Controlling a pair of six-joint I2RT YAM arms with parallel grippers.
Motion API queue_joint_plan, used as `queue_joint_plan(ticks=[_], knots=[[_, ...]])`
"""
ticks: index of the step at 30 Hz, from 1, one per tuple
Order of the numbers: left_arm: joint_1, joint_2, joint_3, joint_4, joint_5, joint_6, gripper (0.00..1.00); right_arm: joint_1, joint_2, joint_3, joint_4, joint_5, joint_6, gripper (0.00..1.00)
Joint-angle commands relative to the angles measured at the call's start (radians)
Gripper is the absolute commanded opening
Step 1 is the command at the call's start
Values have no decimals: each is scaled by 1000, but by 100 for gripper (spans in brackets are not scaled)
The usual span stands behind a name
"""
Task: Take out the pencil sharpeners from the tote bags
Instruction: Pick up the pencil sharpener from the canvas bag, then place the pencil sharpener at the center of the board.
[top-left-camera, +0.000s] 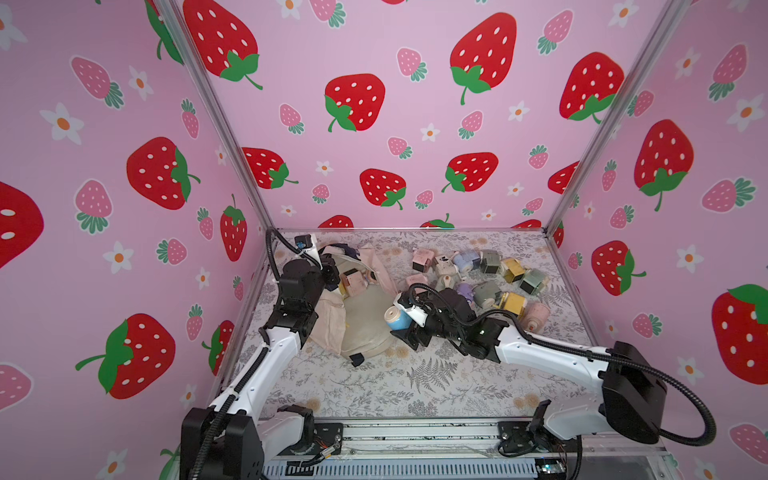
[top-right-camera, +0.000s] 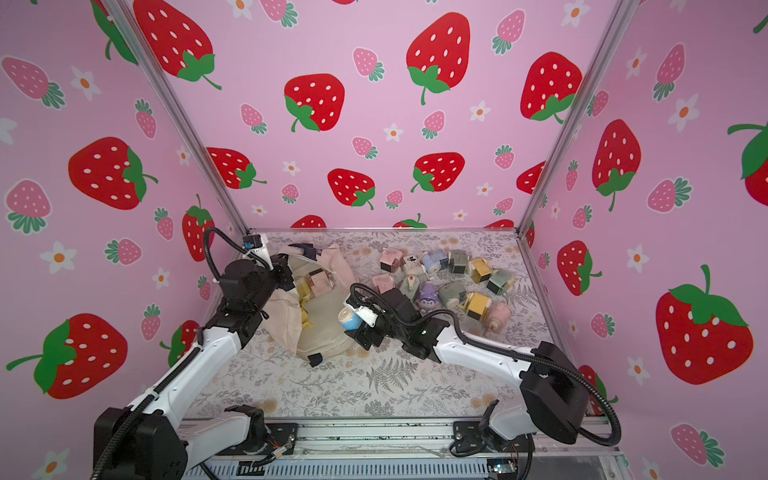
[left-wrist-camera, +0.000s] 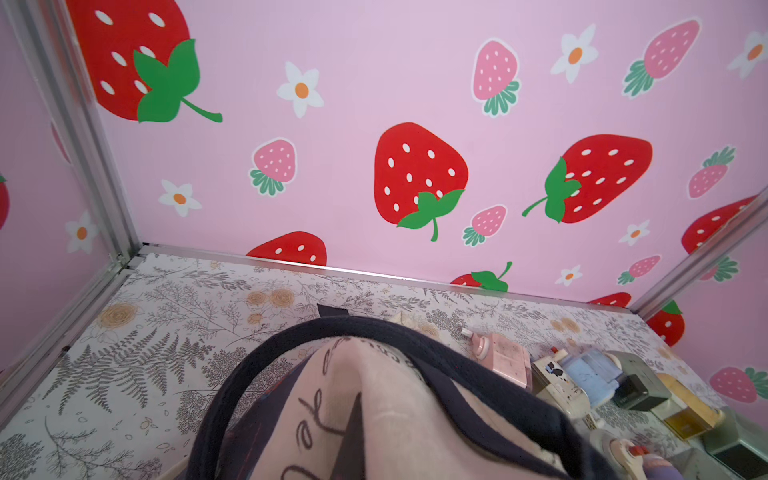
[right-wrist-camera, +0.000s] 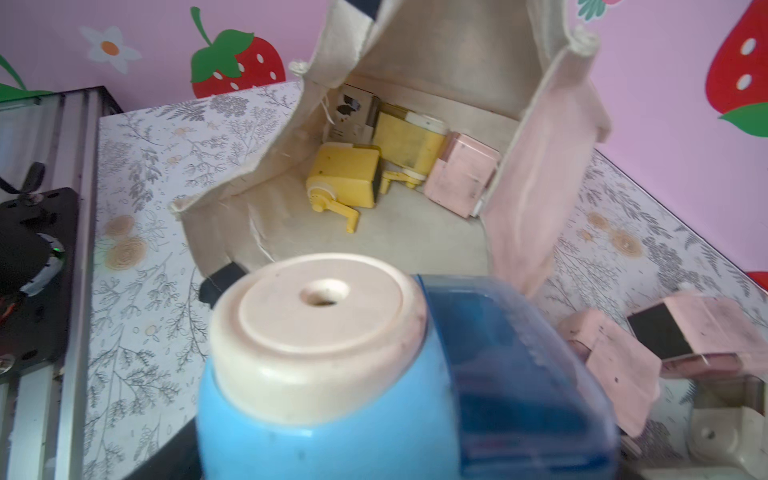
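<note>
L arm (top-left-camera: 274, 345) bent, reaching fwd; L tool (top-left-camera: 331, 272) pinched shut on tote bag (top-left-camera: 365, 328) rim, holding it up. R arm (top-left-camera: 540, 353) stretched low over desk (top-left-camera: 415, 386); R tool (top-left-camera: 406, 325) spread wide round blue sharpener (top-left-camera: 395, 318) just outside bag mouth.

- On the table (top-left-camera: 415, 386), left of centre, lies the tote bag (top-left-camera: 365, 328), its mouth facing right.
- Deep inside the bag sit at least four bagged sharpeners (right-wrist-camera: 345, 174), touching one another, close to the bag's far left rim.
- At that rim the left gripper (top-left-camera: 332, 272) is clamped on the bag, holding the edge up off the table.
- Just right of the bag's mouth, the right gripper (top-left-camera: 406, 326) has the held sharpener (top-left-camera: 395, 318) between its jaws.
- Behind the right gripper, toward the back right of the table, the loose sharpeners (top-left-camera: 488, 293) lie clustered, apart from the bag.
</note>
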Motion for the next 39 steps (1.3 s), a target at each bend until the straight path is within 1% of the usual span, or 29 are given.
queue_joint_plan(ticks=[1, 7, 12, 15, 21, 23, 28, 36, 39], knots=[[16, -32, 9, 160, -50, -36, 0, -3, -46, -37, 48, 141, 26, 76], [15, 0, 34, 146, -13, -42, 0, -17, -59, -100, 62, 267, 67, 76], [16, -16, 13, 177, -9, -45, 0, -22, 20, -85, 28, 363, 100, 76], [15, -11, 16, 174, -5, -44, 0, -28, 63, -74, 16, 401, 110, 76], [15, 2, 25, 173, 9, -45, 0, -52, 162, -34, 23, 385, 132, 76], [15, 2, 27, 173, 15, -47, 0, -63, 216, -1, 20, 357, 142, 76], [15, 6, 31, 171, 20, -43, 0, -73, 337, 86, -6, 358, 163, 76], [15, 31, 50, 161, 40, -42, 0, -114, 393, 119, -21, 328, 203, 76], [16, 34, 53, 160, 48, -43, 0, -124, 408, 124, -21, 312, 214, 78]])
